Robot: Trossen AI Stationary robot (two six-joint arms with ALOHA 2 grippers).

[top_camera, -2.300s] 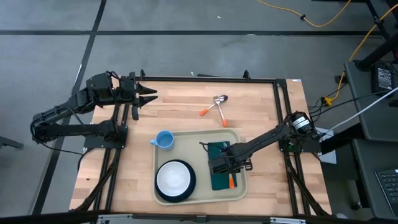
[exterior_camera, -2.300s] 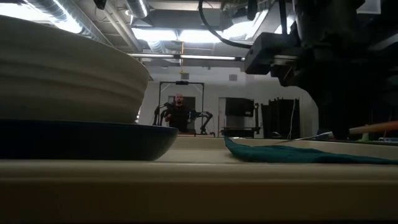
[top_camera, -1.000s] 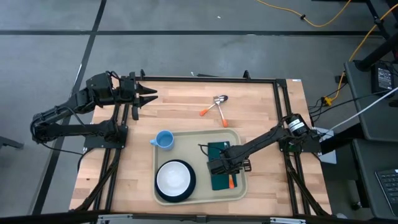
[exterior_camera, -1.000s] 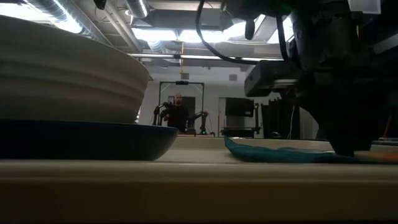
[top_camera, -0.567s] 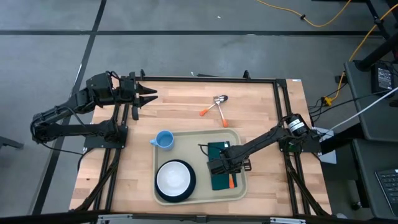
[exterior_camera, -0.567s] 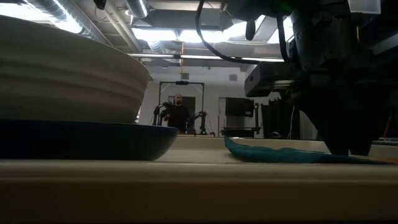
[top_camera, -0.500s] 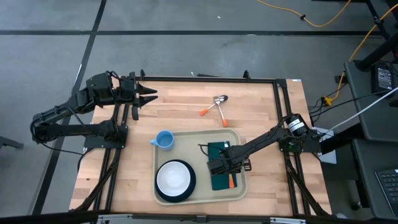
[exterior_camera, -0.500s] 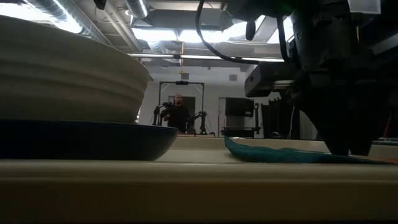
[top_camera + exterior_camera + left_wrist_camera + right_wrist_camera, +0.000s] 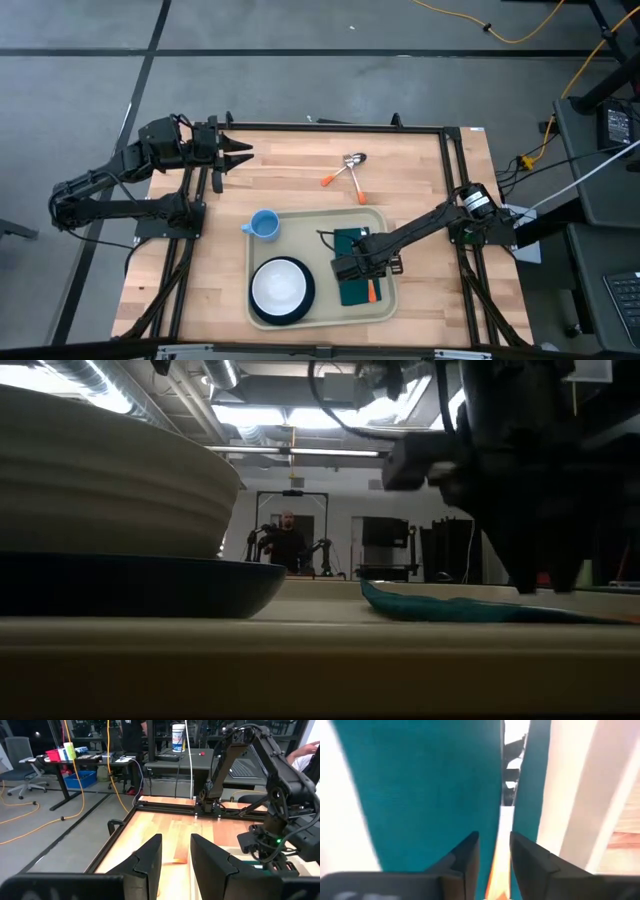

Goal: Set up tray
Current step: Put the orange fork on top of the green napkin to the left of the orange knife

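Note:
The beige tray [image 9: 312,232] lies near the table's near edge. On it sit a dark plate [image 9: 256,308] with a white bowl [image 9: 280,285] and a dark green napkin [image 9: 350,292]. An orange-handled utensil [image 9: 372,292] lies on the napkin. My right gripper [image 9: 356,271] points down over the napkin, open. In the right wrist view its fingers [image 9: 465,855] stand on either side of the utensil's handle [image 9: 496,870]. I cannot tell whether they touch it. My left gripper [image 9: 243,153] waits open at the table's far left.
A blue cup [image 9: 263,225] stands in the tray's far-left corner. Two more orange-handled utensils [image 9: 347,172] lie crossed on the wood beyond the tray. A person [image 9: 288,538] stands in the room behind the table.
The right gripper first came down onto the napkin with the orange-handled utensil. In the last half second it has risen slightly and shifted a little toward the table's left. The utensil stays lying on the napkin.

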